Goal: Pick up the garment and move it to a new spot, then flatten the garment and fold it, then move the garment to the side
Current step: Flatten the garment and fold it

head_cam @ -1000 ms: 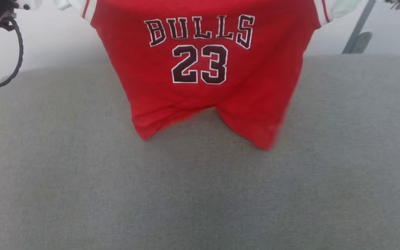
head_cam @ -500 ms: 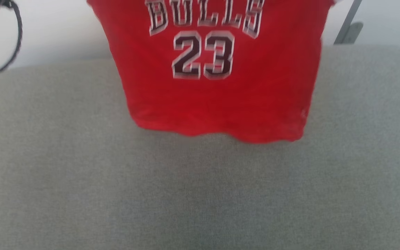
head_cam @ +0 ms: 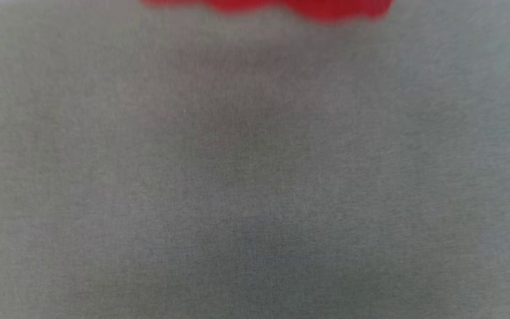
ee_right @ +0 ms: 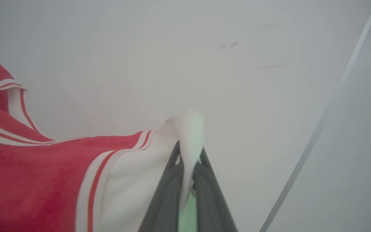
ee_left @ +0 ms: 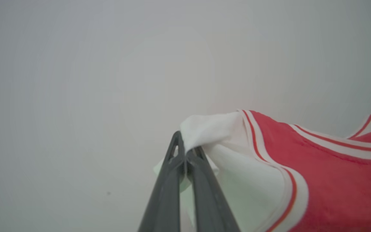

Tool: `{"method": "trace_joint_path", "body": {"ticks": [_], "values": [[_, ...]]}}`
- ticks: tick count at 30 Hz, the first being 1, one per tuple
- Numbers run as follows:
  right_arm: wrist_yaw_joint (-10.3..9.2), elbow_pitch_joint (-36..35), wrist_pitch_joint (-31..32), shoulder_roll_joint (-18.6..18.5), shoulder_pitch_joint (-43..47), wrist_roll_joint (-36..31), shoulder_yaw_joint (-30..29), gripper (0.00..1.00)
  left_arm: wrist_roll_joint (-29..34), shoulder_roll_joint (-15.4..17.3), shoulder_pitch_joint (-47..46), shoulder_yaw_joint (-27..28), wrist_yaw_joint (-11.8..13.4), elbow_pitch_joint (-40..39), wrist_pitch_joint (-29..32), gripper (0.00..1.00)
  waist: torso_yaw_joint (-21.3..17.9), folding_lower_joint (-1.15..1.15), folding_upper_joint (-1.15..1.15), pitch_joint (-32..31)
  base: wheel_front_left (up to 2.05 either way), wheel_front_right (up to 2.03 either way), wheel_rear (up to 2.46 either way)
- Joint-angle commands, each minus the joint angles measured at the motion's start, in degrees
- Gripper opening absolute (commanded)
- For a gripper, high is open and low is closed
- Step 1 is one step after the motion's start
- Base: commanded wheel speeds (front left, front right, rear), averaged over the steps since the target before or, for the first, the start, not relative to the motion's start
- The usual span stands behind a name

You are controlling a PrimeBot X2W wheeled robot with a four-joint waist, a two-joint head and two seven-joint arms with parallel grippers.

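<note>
Red jersey [ee_left: 333, 187] held up by both shoulder corners over a grey fabric surface [head_cam: 255, 177].

Grey woven surface spans the head view, blurred; jersey's lower hem shows there as a wavy red band at the top edge, middle to right; cannot tell whether the hem touches the surface; pale plain wall [ee_left: 76, 80] behind the cloth in both wrist views; thin grey strip [ee_right: 317, 138] runs slantwise across it, faint dark scuff marks [ee_right: 227, 46] near; left gripper [ee_left: 185, 151]: two dark fingers pressed together on white cloth at one shoulder corner, red-and-white striped trim just beside, red body trailing to that view's right; right gripper [ee_right: 189, 154]: fingers pinching a bunched white fold at the other shoulder, red body off to that view's left.
</note>
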Motion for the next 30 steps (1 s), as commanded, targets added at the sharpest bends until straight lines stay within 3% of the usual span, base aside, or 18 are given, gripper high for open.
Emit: {"method": "trace_joint_path", "body": {"ticks": [1, 3, 8, 13, 17, 21, 25, 30], "values": [[-0.06, 0.2, -0.6, 0.1, -1.0, -1.8, -0.4, 0.00, 0.7, -0.2, -1.2, 0.2, 0.4, 0.5, -1.8, 0.00, 0.6, 0.00, 0.00, 2.7, 0.00, 0.00, 0.00], [-0.05, 0.5, -1.1, 0.5, -1.4, -5.2, -1.1, 0.00, 1.9, -0.7, -2.2, -0.3, 0.4, 2.0, -6.5, 0.00, 1.1, 0.00, 0.00, 3.8, 0.00, 0.00, 0.00], [-0.06, 0.5, -1.2, 2.1, 2.7, -7.7, -2.5, 0.00, 1.9, -1.8, 0.1, -0.9, -1.7, 7.2, -10.7, 0.00, 2.1, 0.00, 0.00, 4.7, 0.00, 0.00, 0.00], [-0.06, 4.6, 0.0, 4.8, 9.4, -0.8, 1.5, 0.00, 1.2, -2.5, 5.8, -2.0, -3.5, 12.1, -11.5, 0.00, 2.9, 0.00, 0.00, 3.6, 0.00, 0.00, 0.00], [-0.06, 3.6, 4.5, 5.3, 15.2, 9.4, 6.6, 0.00, -0.4, -2.9, 10.9, -2.9, -5.7, 15.9, -8.9, 0.00, 3.3, 0.00, 0.00, 1.6, 0.00, 0.00, 0.00], [-0.06, -2.8, 10.9, 2.2, 21.8, 19.3, 14.1, 0.00, -3.4, -3.1, 16.7, -3.6, -7.1, 17.8, -4.1, 0.00, 3.7, 0.00, 0.00, -0.7, 0.00, 0.00, 0.00], [-0.05, -10.9, 16.0, -2.8, 28.1, 28.3, 20.0, 0.00, -7.9, -2.9, 23.9, -5.7, -7.4, 14.7, 3.1, 0.00, 4.2, 0.00, 0.00, -3.2, 0.00, 0.00, 0.00], [-0.06, -18.6, 19.9, -8.7, 34.0, 35.1, 24.0, 0.00, -13.3, 0.9, 32.4, -8.3, -7.3, 7.6, 10.9, 0.00, 4.5, 0.00, 0.00, -5.4, 0.00, 0.00, 0.00]]}}
